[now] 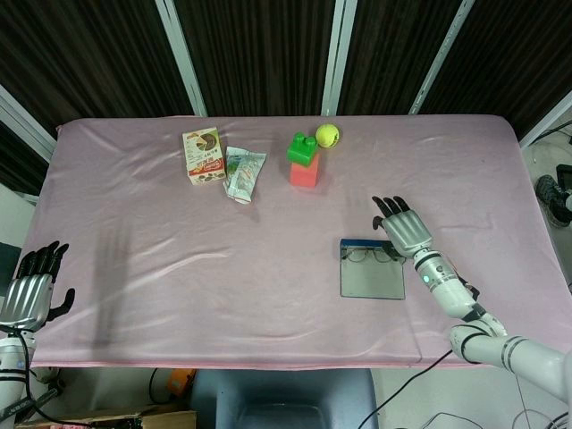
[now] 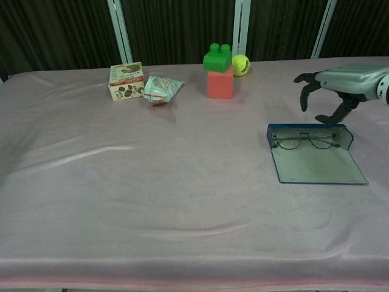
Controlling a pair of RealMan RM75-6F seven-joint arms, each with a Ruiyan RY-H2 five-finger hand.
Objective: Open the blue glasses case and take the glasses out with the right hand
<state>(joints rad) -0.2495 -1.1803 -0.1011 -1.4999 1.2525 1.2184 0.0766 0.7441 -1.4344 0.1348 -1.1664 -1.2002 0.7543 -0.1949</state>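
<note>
The blue glasses case (image 1: 371, 279) (image 2: 316, 164) lies open and flat on the pink cloth at the right, its lid spread toward the front. The thin-framed glasses (image 1: 368, 255) (image 2: 306, 139) rest in its far part. My right hand (image 1: 399, 225) (image 2: 340, 87) hovers above the case's far right corner, fingers spread and curved downward, holding nothing and clear of the glasses. My left hand (image 1: 29, 290) hangs past the table's front left edge, fingers loosely apart, nothing in it.
At the back stand a green block on a red block (image 1: 302, 161) (image 2: 219, 72), a yellow-green ball (image 1: 327, 135) (image 2: 240, 64), a small printed box (image 1: 204, 155) (image 2: 126, 80) and a crumpled wrapper (image 1: 242, 172) (image 2: 161, 89).
</note>
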